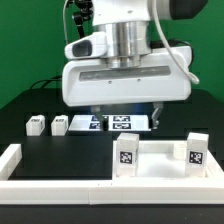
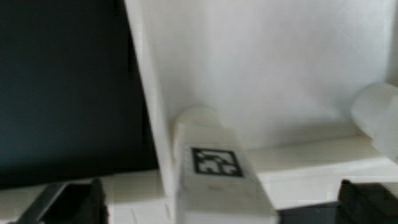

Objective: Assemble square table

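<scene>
Pincer (image 1: 127,113) is spread, pinching nothing: in the wrist view both fingers (image 2: 63,203) sit wide apart with a tagged white block (image 2: 215,160) between them. The arm hangs low over that block. The slab lies on the black surface (image 1: 70,150), its front edge near or against the rail (image 1: 60,187); we can't tell which. Two tagged uprights (image 1: 127,155) (image 1: 195,150) stand at the slab's near corners. We can't tell whether they're its raised corners or legs already seated. We'd guess the block in the wrist view is one of them. Two loose legs (image 1: 35,125) (image 1: 60,125) lie well off to the exterior view's left of the slab, side by side and apart. Our read: this is the approach to a grasp at the slab, nothing gripped yet, and the assembly is early. The next move calls for centring the fingers either side of that block, coming down without clipping the slab, then closing squarely. An off-centre close would likely twist the part. After that we'd expect to fetch the loose legs one at a time.
</scene>
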Controlling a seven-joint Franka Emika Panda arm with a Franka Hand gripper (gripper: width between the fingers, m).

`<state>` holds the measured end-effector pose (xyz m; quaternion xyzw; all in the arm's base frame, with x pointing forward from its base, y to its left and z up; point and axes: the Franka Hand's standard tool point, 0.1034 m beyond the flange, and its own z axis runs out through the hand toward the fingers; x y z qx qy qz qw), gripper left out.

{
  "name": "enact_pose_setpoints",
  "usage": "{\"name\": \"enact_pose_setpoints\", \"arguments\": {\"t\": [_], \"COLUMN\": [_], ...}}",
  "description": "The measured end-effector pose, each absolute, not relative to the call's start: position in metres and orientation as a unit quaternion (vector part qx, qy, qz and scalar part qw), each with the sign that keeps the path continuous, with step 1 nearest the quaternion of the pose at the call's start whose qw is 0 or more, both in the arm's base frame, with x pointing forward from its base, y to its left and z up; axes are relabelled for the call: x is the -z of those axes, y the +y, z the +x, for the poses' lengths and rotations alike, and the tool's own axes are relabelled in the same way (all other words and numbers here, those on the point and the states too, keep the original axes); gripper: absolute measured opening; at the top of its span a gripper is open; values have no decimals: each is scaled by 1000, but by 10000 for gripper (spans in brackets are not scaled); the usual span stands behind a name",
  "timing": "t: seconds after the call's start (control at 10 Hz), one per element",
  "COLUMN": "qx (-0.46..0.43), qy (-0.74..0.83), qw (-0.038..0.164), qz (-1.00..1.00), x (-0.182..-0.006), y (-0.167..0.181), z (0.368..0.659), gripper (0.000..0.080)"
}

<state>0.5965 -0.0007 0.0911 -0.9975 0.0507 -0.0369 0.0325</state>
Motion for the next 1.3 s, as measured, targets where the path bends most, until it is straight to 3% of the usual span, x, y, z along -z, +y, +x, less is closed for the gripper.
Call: {"name": "enact_pose_setpoints", "arguments": {"t": [0.2, 0.3, 0.6, 0.8, 1.0, 1.1, 1.3], "qx": [31, 45, 32, 29, 28, 28, 28], "qy": [38, 34, 54, 55, 56, 56, 56], "qw": [13, -4, -9, -8, -8, -8, -9], "qz": [-999, -998, -998, -998, -998, -998, -998], "x": [-64, -43, -16, -13, -12, -12, -12], "y": [-10, -17, -17, -13, -13, -14, -14], "z": [586, 575, 567, 565, 565, 565, 565], "gripper": [649, 649, 649, 649, 384, 384, 77]}}
